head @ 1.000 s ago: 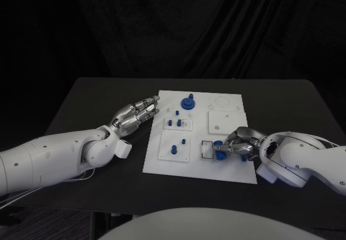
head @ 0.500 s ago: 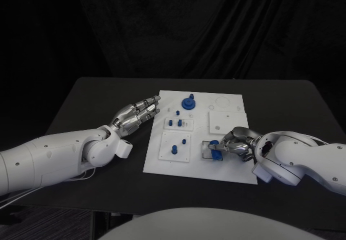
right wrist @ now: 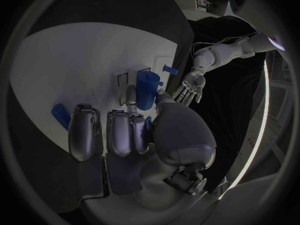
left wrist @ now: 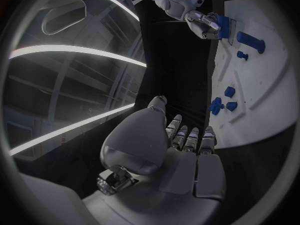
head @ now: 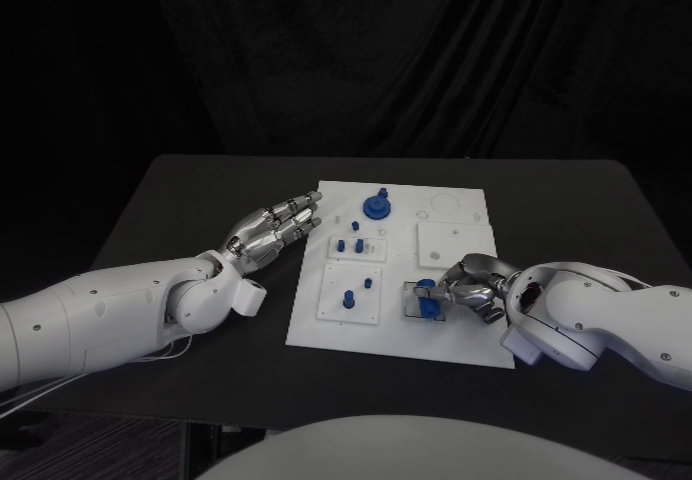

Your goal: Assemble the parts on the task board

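The left silver many-fingered hand [head: 271, 232] rests at the left edge of the white rectangular task board [head: 454, 345], fingers extended side by side and holding nothing; it takes no part in the current step. On the board, left to right, small blue peg-shaped parts [head: 348, 297] stand in a white inset block, and a blue round knobbed part [head: 375, 207] sits near the far edge. At the near right, the right silver many-fingered hand [head: 464, 292] grips a blue cylindrical plastic part [right wrist: 147, 89] above a dark-outlined rectangular slot [head: 417, 301]. The step in hand appears to be seating this part in the slot. The next move calls for opening the hand and letting go of the part. The fingers cover the lower end of the part, so contact with the slot cannot be confirmed. A further blue piece [right wrist: 60, 116] lies beside the fingers; its shape is unclear.
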Motion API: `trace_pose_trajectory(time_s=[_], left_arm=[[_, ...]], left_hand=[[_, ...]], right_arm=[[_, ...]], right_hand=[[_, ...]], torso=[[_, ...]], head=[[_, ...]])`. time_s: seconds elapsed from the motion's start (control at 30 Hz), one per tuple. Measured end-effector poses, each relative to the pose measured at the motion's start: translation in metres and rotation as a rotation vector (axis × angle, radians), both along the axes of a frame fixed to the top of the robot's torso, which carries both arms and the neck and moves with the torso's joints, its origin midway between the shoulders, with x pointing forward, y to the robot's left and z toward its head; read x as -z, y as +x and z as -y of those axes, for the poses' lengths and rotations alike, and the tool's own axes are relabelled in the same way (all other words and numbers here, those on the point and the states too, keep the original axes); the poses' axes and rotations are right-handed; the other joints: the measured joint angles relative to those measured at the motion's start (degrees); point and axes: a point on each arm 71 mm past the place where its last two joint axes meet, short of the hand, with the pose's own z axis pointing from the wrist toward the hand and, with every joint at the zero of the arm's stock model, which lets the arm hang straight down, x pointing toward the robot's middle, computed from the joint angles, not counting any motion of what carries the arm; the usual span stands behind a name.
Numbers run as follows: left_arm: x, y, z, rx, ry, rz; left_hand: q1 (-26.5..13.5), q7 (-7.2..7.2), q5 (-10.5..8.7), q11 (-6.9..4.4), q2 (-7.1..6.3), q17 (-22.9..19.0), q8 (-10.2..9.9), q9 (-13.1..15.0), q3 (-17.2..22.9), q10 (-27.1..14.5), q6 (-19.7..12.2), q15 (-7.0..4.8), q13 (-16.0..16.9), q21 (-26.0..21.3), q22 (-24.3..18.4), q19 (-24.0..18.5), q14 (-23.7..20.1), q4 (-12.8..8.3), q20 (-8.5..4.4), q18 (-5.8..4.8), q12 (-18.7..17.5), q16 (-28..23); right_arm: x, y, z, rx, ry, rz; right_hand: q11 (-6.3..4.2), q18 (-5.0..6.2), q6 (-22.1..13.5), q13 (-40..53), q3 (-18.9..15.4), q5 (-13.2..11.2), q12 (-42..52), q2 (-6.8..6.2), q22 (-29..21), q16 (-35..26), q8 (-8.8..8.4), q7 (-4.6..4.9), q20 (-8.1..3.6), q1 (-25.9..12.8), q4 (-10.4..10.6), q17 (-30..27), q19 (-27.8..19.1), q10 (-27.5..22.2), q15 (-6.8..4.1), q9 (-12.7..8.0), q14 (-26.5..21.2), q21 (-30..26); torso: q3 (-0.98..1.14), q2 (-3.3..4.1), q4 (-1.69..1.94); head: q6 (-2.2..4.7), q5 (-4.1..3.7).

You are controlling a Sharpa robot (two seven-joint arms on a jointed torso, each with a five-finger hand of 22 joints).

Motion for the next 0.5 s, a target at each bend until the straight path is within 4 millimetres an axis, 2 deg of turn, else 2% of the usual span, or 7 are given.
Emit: trace_pose_trajectory(time_s=[0.07, 0.2, 0.5], left_arm=[[0.0000, 0.0001, 0.0001, 0.000, 0.000, 0.000], [0.0001, 0.0002, 0.0004, 0.002, -0.001, -0.001], [0.0003, 0.0004, 0.0004, 0.003, -0.001, -0.001]], left_hand=[[0.0, 0.00, 0.00, 0.00, 0.00, 0.0, 0.0, 0.0, 0.0, 0.0, 0.0, 0.00, 0.0, 0.0, 0.0, 0.0, 0.0, 0.0, 0.00, 0.00, 0.0, 0.0], [0.0, 0.00, 0.00, 0.00, 0.00, 0.0, 0.0, 0.0, 0.0, 0.0, 0.0, 0.00, 0.0, 0.0, 0.0, 0.0, 0.0, 0.0, 0.00, 0.00, 0.0, 0.0], [0.0, 0.00, 0.00, 0.00, 0.00, -0.1, 0.0, 0.0, 0.0, 0.0, 0.0, 0.00, 0.0, 0.0, 0.0, 0.0, 0.0, 0.0, 0.00, 0.00, 0.0, 0.0]], right_arm=[[0.0002, 0.0000, -0.0004, -0.003, -0.001, -0.002], [0.0005, -0.0001, -0.0011, -0.009, -0.003, -0.006], [0.0009, 0.0006, -0.0014, -0.018, -0.009, -0.005]], right_hand=[[0.00, -0.01, -0.3, 0.0, 0.0, 0.0, -0.2, 0.15, 0.0, 0.0, -0.01, 0.07, 0.00, -0.3, 0.0, -0.1, 0.0, 0.0, 0.00, 0.0, 0.0, 0.0], [0.00, 0.00, -0.9, 0.0, 0.8, 0.0, -0.2, -0.56, 0.0, -0.1, -0.01, 0.10, 0.30, -2.0, -0.8, -0.4, -0.1, 0.0, 0.00, 0.1, 0.0, -0.4], [-0.01, 0.00, -1.6, 0.0, -0.7, 0.1, -0.8, -2.07, 0.0, -0.4, 0.07, 0.19, 0.41, -3.9, 1.0, -1.1, 0.0, 0.0, 0.15, 0.7, 0.2, -1.2]], torso=[[0.01, 0.00, -0.01], [0.03, -0.01, -0.03], [0.04, -0.03, -0.06]], head=[[0.00, 0.04], [0.00, 0.13], [0.00, 0.21]])
